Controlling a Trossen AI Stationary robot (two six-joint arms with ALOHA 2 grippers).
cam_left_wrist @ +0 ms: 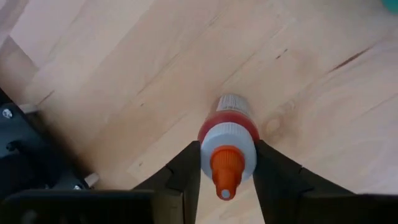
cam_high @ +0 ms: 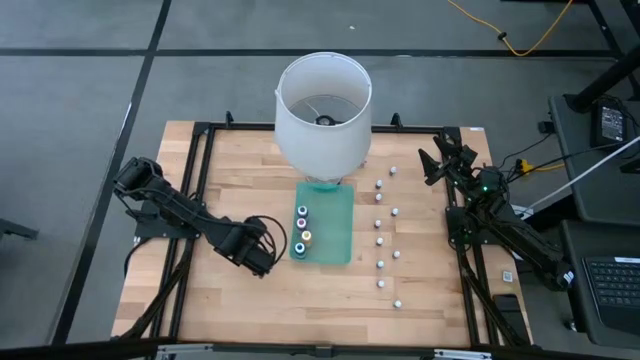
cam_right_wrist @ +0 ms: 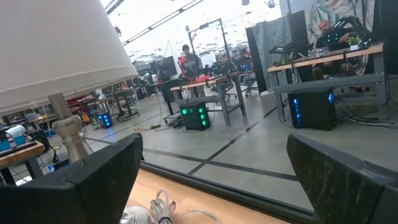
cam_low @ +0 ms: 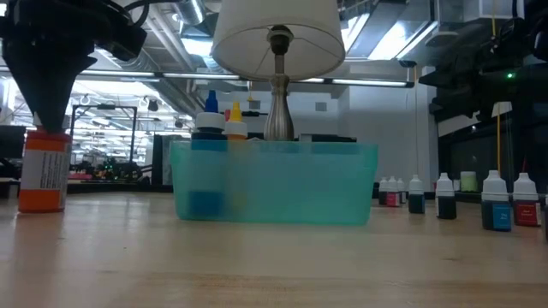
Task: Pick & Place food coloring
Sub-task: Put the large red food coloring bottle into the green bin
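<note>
You see white lamp at far middle of wooden table, shade wide, metal stem rising behind teal tray. Tray sits just in front of lamp base, near table centre. Black frame rails border table on both sides. Yellow cable lies on grey floor beyond table. Person in red top stands far back in room.

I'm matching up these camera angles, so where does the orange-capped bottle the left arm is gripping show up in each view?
High view: hidden under the left gripper, left of the teal tray.
Low view: orange-capped bottle at far left, standing on the table.
Left wrist view: bottle at centre, between the two fingers.
Right wrist view: not in it.
Shared landmark: the white lamp, in the high, low and right wrist views.
</note>
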